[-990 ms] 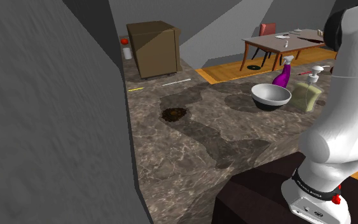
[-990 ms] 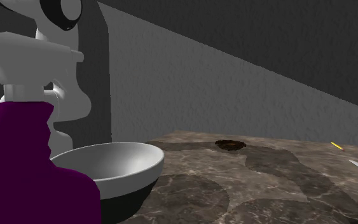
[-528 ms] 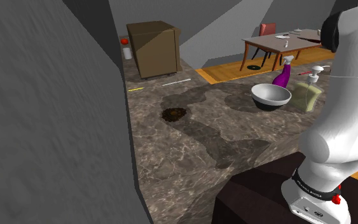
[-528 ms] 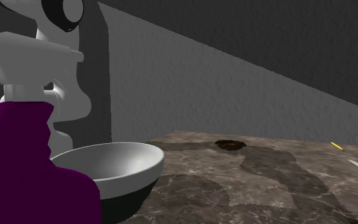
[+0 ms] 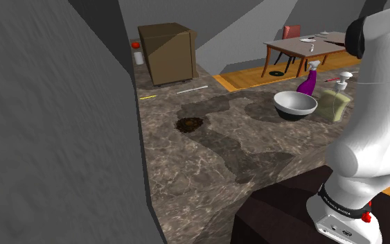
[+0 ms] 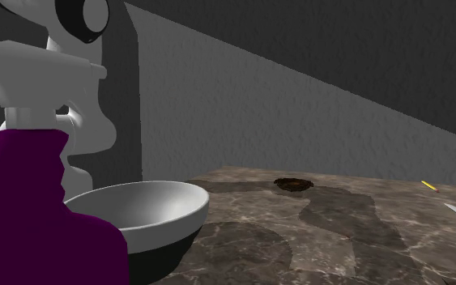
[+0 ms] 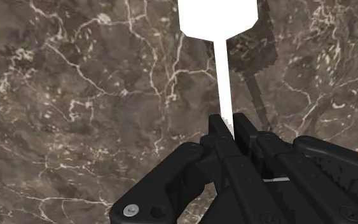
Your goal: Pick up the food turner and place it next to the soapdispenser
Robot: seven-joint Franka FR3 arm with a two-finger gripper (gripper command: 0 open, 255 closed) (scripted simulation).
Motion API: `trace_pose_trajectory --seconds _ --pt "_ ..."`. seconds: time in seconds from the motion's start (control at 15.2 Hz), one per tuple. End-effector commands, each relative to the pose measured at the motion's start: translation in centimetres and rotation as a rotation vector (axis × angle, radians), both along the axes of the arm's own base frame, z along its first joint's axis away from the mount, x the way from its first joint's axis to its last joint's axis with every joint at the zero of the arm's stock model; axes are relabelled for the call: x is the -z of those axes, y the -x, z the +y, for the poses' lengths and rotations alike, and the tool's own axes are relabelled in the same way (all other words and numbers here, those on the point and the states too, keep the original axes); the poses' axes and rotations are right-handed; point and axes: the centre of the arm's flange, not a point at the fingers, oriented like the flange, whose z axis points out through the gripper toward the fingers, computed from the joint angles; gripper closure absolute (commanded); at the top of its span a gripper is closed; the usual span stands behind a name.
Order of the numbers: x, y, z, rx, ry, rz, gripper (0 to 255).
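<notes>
White food turner point(image 7: 224, 70) is clamped btwn the two black fingers of the claw point(image 7: 228, 124) at lower middle of the wrist view. Its thin handle runs up to a broad blade cut off by the top edge, the handle's near end is hidden in the grip, and its shadow point(image 7: 254, 44) lies offset on the marbled counter point(image 7: 75, 127). Soap dispenser point(image 5: 339, 104), pale olive w/ white pump, stands at the shoulder view's right by a grey bowl point(image 5: 295, 104) and purple spray bottle point(image 5: 307, 82). Vs 1 s ago the arm's shadow on the counter has shifted toward the bowl, and the other objs are unmoved.
</notes>
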Motion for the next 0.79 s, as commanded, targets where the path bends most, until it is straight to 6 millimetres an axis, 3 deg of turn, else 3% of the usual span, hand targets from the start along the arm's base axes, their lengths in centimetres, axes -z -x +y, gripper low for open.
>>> trace_pose_trajectory --seconds 0.0,0.59,0.73 --pt "1.1 0.1 0.0 0.000 0.000 0.000 255" --pt "5.9 0.1 0.0 0.000 0.000 0.000 255" --pt "5.9 0.1 0.0 0.000 0.000 0.000 255"
